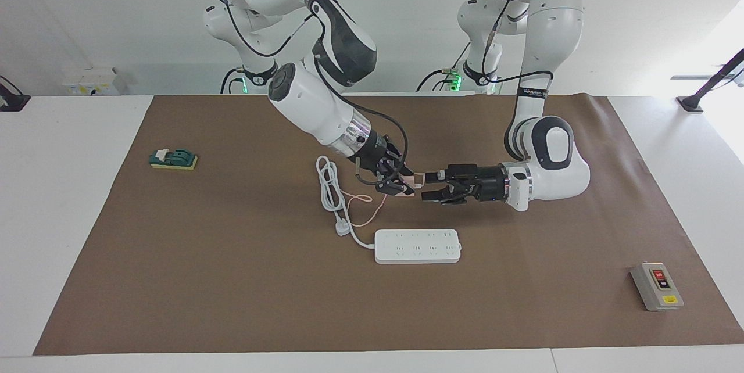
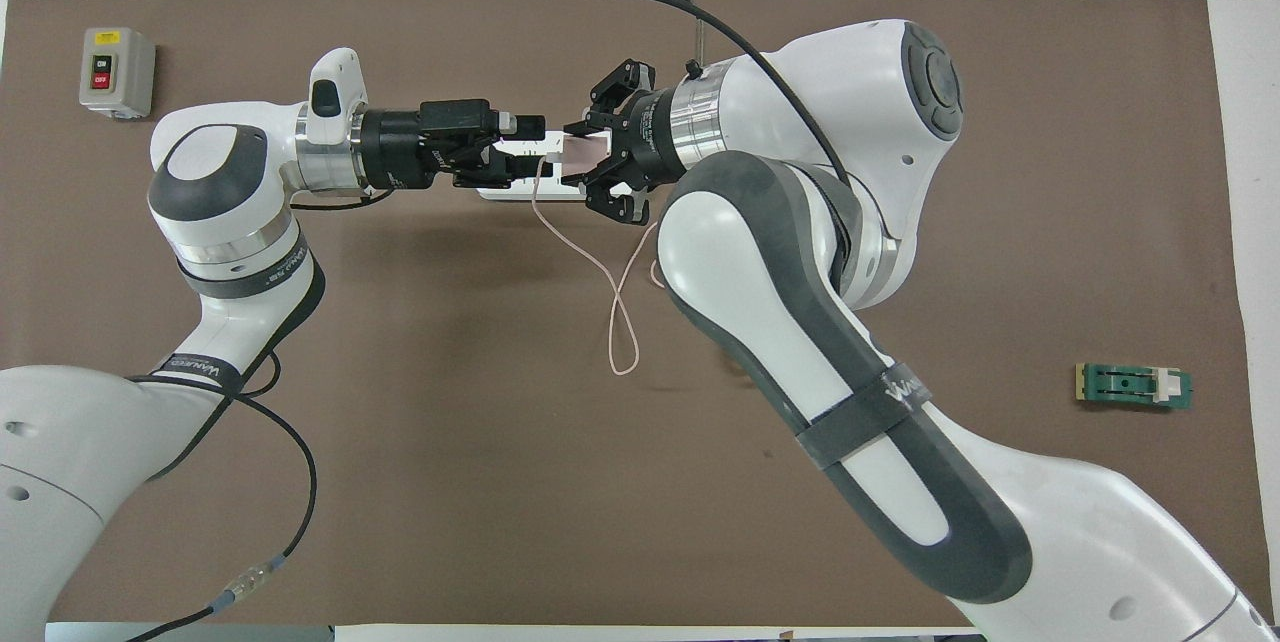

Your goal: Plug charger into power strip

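Not plugged in yet: our right gripper (image 1: 401, 183) is clamped on the charger (image 1: 410, 179) above the power strip (image 1: 417, 246), left gripper (image 1: 429, 186) spread apart beside it.

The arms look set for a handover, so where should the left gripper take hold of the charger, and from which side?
Likely on the charger's free end, coming in level from the left arm's end of the table: the right gripper holds its other end in the air, and the left gripper already faces it, open.
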Controlling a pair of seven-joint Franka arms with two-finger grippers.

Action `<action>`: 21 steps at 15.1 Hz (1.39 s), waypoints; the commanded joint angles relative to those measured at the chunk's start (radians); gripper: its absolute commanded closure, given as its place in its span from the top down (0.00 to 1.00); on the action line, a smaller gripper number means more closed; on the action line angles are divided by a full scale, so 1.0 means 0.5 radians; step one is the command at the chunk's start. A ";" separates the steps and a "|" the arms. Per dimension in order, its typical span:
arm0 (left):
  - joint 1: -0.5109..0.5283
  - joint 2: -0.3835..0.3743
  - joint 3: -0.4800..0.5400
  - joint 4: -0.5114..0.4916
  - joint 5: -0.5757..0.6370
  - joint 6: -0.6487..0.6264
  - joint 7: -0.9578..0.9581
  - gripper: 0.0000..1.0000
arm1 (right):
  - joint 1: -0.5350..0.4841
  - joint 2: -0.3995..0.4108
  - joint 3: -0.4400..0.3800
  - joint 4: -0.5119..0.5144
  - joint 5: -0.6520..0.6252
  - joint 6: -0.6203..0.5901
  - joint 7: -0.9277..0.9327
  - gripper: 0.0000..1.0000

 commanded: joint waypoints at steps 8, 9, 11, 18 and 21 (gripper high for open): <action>-0.046 0.040 0.015 0.023 -0.074 -0.001 0.110 1.00 | -0.029 0.028 0.013 0.058 -0.023 -0.034 0.042 0.00; -0.043 0.040 0.015 0.026 -0.074 -0.004 0.107 1.00 | -0.029 0.028 0.013 0.058 -0.023 -0.034 0.042 0.00; -0.043 0.040 0.015 0.023 -0.074 -0.004 0.110 0.78 | -0.029 0.028 0.013 0.058 -0.020 -0.034 0.042 0.00; -0.046 0.037 0.015 0.029 -0.074 0.002 0.107 0.00 | -0.029 0.028 0.013 0.058 -0.019 -0.034 0.042 0.00; -0.043 0.031 0.018 0.029 -0.074 0.008 0.107 0.00 | -0.032 0.028 0.013 0.058 -0.016 -0.034 0.039 0.00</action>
